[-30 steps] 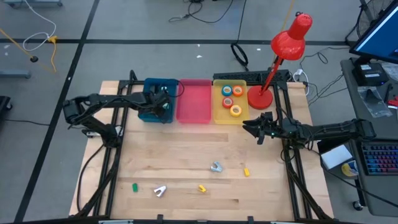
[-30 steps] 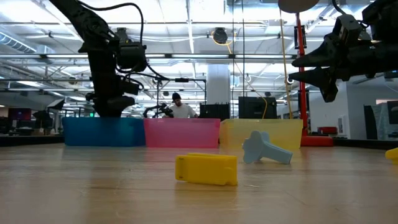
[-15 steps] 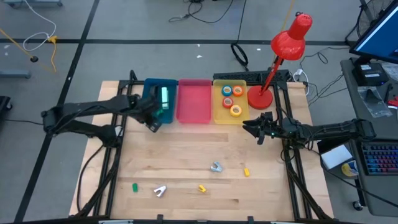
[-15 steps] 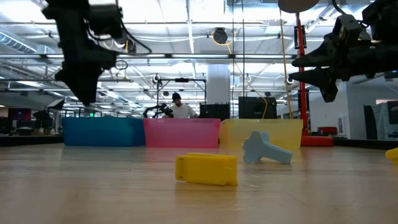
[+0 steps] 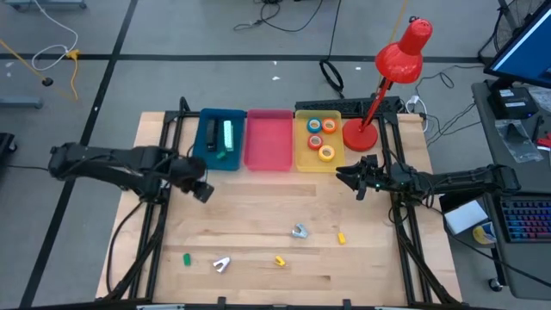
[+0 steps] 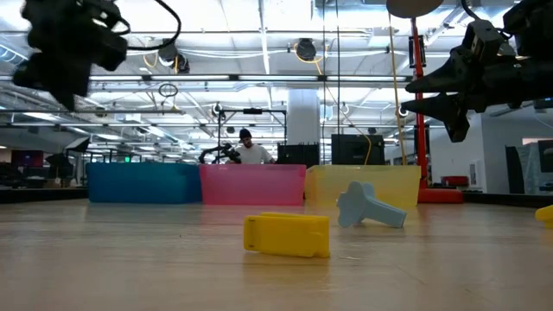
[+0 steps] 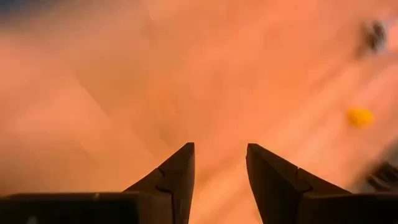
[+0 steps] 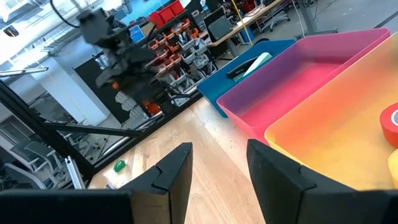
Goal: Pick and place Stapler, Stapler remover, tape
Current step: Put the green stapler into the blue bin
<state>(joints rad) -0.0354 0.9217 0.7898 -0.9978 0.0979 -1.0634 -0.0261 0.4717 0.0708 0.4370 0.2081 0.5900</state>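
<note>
A green stapler [image 5: 227, 134] is seen lying in the blue bin [image 5: 210, 160], at 11 o'clock from the table's centre. The pink bin [image 5: 268, 162] stands just beside it, and the yellow bin [image 5: 303, 158] beyond that holds four tape rolls [image 5: 321, 137]. On the bare table [image 5: 258, 207], a grey remover [image 5: 299, 231] lies near 5 o'clock, with a small yellow stapler [image 5: 341, 238] just beside it toward 3 o'clock. Another yellow stapler [image 5: 279, 259], a white remover [image 5: 222, 263] and a small green piece [image 5: 186, 257] are spread along the near edge, from 6 to 8 o'clock.

The left gripper [image 5: 203, 192] is held above the table at 9 o'clock, in front of the blue bin; its fingers [image 7: 180, 171] are parted and nothing is held between them. The right gripper [image 5: 344, 177] is held at 2 o'clock, just beside the yellow bin, its fingers [image 8: 176, 171] parted and empty. A red lamp [image 5: 389, 73] stands at 1 o'clock, behind the right gripper. In the low view, a person [image 6: 249, 149] is seen in the room beyond the bins.
</note>
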